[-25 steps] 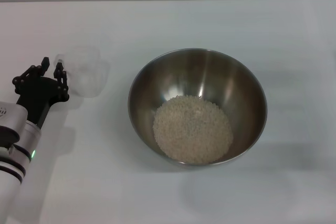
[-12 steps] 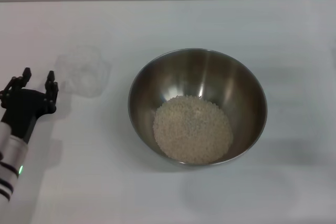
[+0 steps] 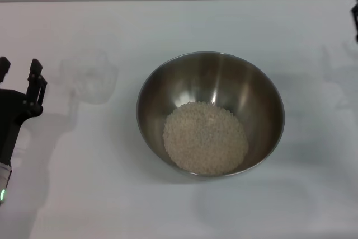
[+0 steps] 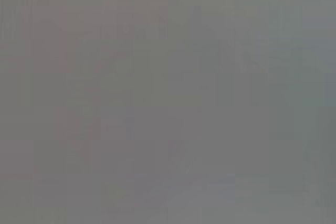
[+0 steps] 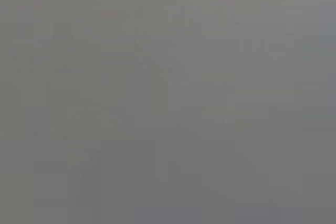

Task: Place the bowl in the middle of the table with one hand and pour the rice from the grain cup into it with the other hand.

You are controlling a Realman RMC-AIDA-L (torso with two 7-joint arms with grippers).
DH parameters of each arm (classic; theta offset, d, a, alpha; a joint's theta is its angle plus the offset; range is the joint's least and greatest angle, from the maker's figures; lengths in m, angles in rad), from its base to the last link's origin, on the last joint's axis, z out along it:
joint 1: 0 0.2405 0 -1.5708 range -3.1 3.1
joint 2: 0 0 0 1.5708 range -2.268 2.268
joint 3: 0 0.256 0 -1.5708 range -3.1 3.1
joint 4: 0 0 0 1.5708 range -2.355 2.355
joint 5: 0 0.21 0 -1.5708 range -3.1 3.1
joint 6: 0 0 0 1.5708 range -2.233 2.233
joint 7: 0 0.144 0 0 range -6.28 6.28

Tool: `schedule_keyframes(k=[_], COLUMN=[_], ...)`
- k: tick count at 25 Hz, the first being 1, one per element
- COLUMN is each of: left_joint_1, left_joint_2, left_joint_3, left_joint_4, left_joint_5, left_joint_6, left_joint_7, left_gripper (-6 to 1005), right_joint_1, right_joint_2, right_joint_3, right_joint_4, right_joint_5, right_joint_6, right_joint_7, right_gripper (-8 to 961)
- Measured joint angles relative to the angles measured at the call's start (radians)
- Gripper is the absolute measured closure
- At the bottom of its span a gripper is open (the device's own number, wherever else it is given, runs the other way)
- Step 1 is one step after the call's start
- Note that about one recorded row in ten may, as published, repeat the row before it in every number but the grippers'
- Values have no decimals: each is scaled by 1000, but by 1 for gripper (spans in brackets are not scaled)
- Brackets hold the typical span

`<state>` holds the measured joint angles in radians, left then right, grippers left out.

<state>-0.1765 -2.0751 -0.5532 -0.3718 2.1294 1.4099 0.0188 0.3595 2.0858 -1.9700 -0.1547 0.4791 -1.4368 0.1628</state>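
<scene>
Rice (image 3: 205,137), a heap of small pale off-white grains, lies in the bottom of the large round shiny stainless-steel mixing bowl (image 3: 263,90), which sits near the middle of the plain flat white table (image 3: 184,23). To the bowl's left, apart from it, stands the small translucent frosted plastic grain cup (image 3: 89,76), which looks empty, though its pale walls are hard to read against the white top. Beside it, not touching, the black two-finger left gripper (image 3: 19,74) has its fingers spread and grasps nothing. Only a dark sliver of the right gripper (image 3: 355,12) shows at the far edge, so I cannot tell its state. Both wrist views are blank grey. The pour seems done; the likely risk is the left arm clipping the light cup and tipping it.
</scene>
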Motion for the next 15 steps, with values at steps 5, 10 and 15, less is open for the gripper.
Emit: schedule_keyframes(k=[5, 10, 15], left_joint_1=[-14, -35, -65], left_joint_2=[1, 3, 1], left_joint_3=[27, 38, 35], left_joint_4=[10, 12, 32], left_joint_5=[1, 2, -1], left_joint_6=[63, 69, 69], left_joint_7=[-8, -14, -15], left_gripper=[389, 202, 147], right_joint_1=[3, -5, 0], right_joint_2=[1, 4, 4], right_joint_3=[-53, -58, -58], right_joint_4=[1, 2, -1], right_joint_5=[-1, -1, -1], right_joint_6=[36, 44, 63], right_joint_7=[35, 41, 31], right_gripper=[409, 359, 293])
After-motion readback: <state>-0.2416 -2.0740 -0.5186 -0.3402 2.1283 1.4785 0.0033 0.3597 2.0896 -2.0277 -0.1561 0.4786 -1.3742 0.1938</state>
